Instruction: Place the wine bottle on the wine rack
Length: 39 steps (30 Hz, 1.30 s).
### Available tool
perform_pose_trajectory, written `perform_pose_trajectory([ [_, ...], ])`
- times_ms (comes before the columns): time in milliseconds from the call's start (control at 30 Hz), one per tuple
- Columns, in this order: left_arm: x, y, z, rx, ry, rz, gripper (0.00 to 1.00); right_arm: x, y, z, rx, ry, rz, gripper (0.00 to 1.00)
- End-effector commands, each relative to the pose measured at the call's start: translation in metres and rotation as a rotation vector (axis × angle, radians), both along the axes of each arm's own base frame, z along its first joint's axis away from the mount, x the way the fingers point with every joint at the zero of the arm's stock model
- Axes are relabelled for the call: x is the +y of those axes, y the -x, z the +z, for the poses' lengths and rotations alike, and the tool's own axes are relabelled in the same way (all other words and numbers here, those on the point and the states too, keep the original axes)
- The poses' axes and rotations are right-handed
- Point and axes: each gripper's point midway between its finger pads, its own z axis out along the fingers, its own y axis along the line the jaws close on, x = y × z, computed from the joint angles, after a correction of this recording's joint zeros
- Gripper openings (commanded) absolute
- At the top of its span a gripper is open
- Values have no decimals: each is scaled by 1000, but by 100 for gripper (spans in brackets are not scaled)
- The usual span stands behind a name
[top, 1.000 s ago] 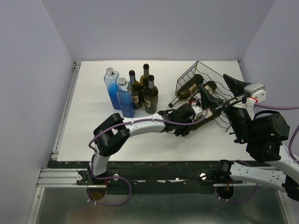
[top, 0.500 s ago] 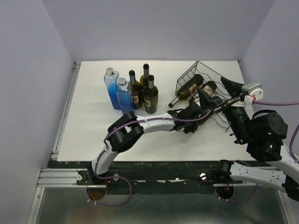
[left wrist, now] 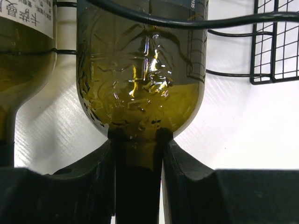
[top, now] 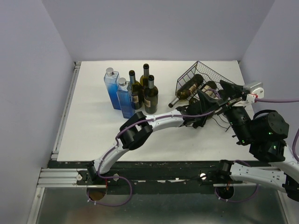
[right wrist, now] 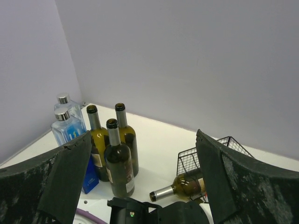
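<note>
Wine bottle (left wrist: 140,84): lying on its side in the rack (top: 191,72) at the far right corner of the counter (top: 93,121), neck pointing toward the near edge.

Appearance: olive-green glass with raised moulding across the shoulder and a strip of dark label at the top right. Liquid shows inside. One rack wire crosses over the body.

Neighbour (left wrist: 23,56): a second green bottle with a white label, cradled just beside it on the left.

Left gripper (left wrist: 138,140): clamped on the neck, one finger on each side, right below the shoulder.

Right gripper (right wrist: 143,135): fingers wide apart and holding nothing, raised above the right side of the counter.

Progress, as I judge it: the carry is done and the body is already among the rack wires. I cannot tell whether it rests fully in its cradle. What is left is to confirm it is seated, let go of the neck and back the left arm out toward the near edge.

Also on the counter: three upright bottles (top: 145,91) and two blue bottles (top: 117,91) near the middle of the far edge, well apart from the rack.
</note>
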Motion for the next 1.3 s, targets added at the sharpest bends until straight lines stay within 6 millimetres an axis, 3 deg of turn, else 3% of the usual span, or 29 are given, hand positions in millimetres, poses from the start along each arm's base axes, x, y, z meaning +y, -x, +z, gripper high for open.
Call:
perform_pose_trajectory([
  [0,-23,-19,37,-55,110,39,0,-8,4,2,28,-33,-1,98],
  [133,-27,-24,32,-42,102,36,9,-9,4,0,37,-37,-1,98],
  [233,-28,-25,27,-44,99,33,23,-8,4,-2,43,-41,1,98],
  [433,-25,-30,22,-42,96,57,36,-8,4,-5,54,-40,0,97],
  [667,-20,-35,24,-54,99,94,76,-6,3,-9,68,-43,1,97],
  [833,-14,-32,29,-70,109,77,94,-6,4,-10,76,-50,4,98],
  [1033,1,-13,46,-86,136,16,99,-10,4,-6,84,-66,-10,98],
  [1167,16,3,71,-113,177,-26,99,-18,4,-2,91,-85,-33,98],
  [1267,38,18,83,-127,166,-50,99,-21,6,1,90,-93,-30,98],
])
